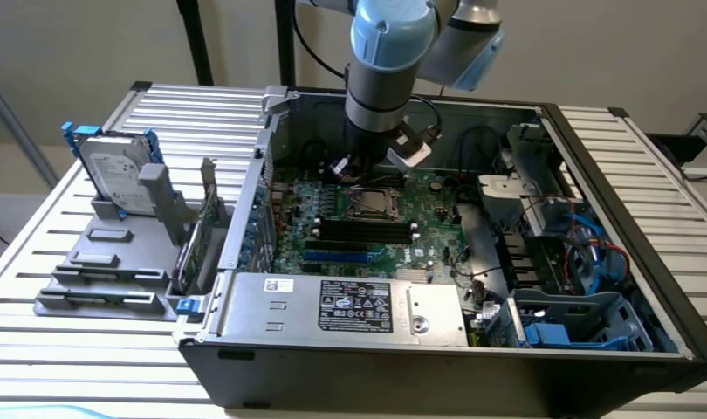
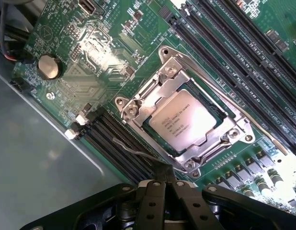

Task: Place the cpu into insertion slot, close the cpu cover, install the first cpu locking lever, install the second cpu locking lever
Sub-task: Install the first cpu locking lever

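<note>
Plain beige wall (image 1: 74, 44) across 12 o'clock. Two black posts (image 1: 196, 39) at 11 o'clock. Ribbed silvery metal table (image 1: 190, 109) from 9 to 3 o'clock. Even, soft light.

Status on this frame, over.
Gripper shut, tip beside a lever. Cpu seated, cover down over it. Nothing blocking.

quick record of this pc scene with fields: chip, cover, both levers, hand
chip: silvery square chip, lying flat in the middle of the green motherboard
cover: thin silvery metal frame, down over the chip's edges
lever one: long thin metal rod, lying along one side of the frame
lever two: bent thin metal wire, beside the black memory slots
hand: black hand, shut, tips at that wire's end; contact cannot be told
</note>
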Controlling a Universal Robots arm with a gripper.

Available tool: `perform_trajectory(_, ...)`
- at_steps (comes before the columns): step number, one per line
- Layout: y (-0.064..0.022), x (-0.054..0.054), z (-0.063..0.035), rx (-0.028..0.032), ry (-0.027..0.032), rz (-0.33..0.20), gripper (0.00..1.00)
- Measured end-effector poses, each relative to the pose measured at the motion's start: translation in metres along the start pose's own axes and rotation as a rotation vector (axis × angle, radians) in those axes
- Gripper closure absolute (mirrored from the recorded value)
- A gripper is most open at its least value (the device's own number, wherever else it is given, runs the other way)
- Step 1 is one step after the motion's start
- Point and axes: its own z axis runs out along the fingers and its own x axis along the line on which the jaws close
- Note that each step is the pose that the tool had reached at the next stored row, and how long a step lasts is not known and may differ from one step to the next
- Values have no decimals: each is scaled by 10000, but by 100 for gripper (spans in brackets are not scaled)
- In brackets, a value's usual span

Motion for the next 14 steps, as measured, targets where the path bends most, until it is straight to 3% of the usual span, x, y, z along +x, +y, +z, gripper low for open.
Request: perform_trajectory(14,96,132,11,-13,-70,-108,89)
